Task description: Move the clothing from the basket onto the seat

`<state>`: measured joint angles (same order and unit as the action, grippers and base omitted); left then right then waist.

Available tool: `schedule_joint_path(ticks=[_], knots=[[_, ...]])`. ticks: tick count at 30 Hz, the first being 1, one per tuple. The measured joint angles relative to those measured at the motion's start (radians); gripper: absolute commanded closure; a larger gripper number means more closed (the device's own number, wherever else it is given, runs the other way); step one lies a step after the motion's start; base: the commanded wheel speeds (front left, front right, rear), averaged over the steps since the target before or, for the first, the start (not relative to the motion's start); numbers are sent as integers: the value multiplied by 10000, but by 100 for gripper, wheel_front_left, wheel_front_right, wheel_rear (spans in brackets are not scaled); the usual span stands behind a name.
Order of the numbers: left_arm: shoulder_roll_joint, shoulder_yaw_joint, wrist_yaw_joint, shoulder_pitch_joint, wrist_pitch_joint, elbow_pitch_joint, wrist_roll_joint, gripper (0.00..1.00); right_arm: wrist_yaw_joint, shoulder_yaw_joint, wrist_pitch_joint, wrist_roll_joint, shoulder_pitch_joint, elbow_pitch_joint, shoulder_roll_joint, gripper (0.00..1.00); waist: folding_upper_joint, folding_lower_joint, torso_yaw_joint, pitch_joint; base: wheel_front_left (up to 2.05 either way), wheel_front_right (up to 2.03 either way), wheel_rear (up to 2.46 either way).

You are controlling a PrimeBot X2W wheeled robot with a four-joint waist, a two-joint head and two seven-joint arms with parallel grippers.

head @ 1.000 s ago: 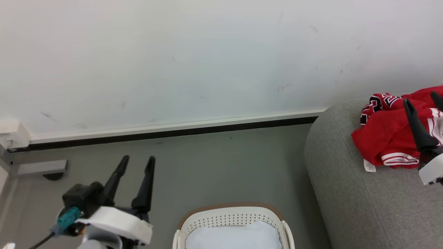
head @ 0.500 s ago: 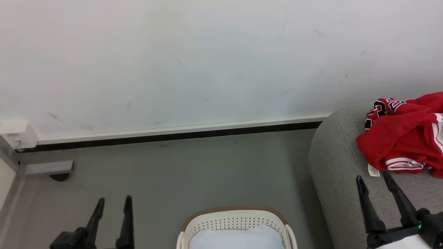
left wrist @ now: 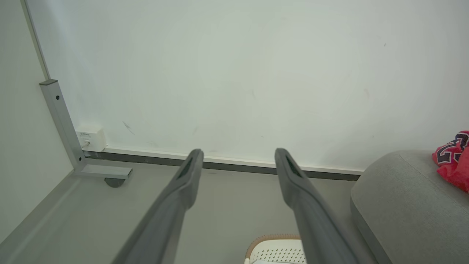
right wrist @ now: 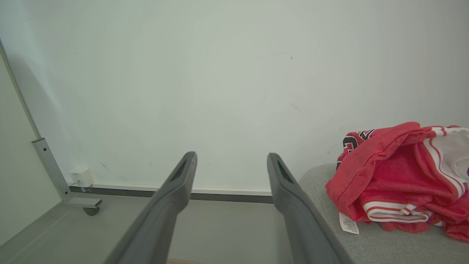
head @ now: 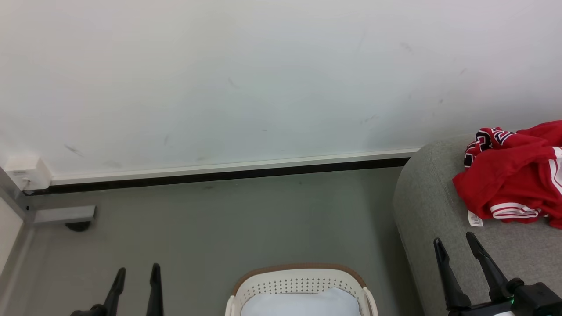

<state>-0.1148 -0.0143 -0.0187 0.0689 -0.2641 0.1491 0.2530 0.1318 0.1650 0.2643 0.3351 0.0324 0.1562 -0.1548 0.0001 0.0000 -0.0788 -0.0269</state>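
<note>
Both my left gripper [head: 137, 267] and right gripper [head: 453, 238] have fingers spread apart, empty; I see the clothing [head: 505, 184] lying on the seat [head: 430, 210], right of the basket [head: 298, 281].

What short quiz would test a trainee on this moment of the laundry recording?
1. True or false: the red jersey lies on the grey sofa.
2. What is inside the laundry basket? A) a pale bluish-white sheet B) the red jersey C) a towel and socks
3. Look at the right gripper: how do its jaws stand, and do they hold anything?
Key: 1 true. 2 A. 3 open, holding nothing.
</note>
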Motion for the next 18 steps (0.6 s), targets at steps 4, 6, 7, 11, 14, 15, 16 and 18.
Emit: schedule_joint_path(ticks=[4, 6, 7, 11, 14, 15, 16, 18], knots=[[174, 253, -257, -40, 0, 105, -165, 0, 0, 21, 0, 0, 1, 4, 15, 0, 0, 0, -19, -8, 0, 0, 0], [224, 395, -355, -81, 0, 142, -257, 0, 0, 48, 0, 0, 9, 25, 17, 0, 0, 0, -38, -9, 0, 0, 0], [259, 439, -430, -91, 0, 159, -301, 0, 0, 50, 0, 0, 13, 33, 17, 0, 0, 0, -48, -12, 0, 0, 0], [389, 594, -560, -140, 0, 224, -458, 0, 0, 36, 0, 0, 35, 63, 15, 0, 0, 0, -80, -28, 0, 0, 0], [460, 669, -646, -181, 0, 245, -520, 0, 0, 27, 0, 4, 46, 71, 13, 0, 0, 0, -94, -39, 0, 0, 0], [487, 686, -681, -184, 0, 255, -543, 0, 0, 23, 0, 4, 48, 71, 12, 0, 0, 0, -99, -41, 0, 0, 0], [502, 700, -706, -184, 0, 267, -556, 0, 0, 23, 0, 4, 49, 71, 12, 0, 0, 0, -104, -42, 0, 0, 0], [527, 738, -748, -187, 0, 278, -581, 0, 0, 23, 0, 4, 52, 71, 12, 0, 0, 0, -113, -39, 0, 0, 0]])
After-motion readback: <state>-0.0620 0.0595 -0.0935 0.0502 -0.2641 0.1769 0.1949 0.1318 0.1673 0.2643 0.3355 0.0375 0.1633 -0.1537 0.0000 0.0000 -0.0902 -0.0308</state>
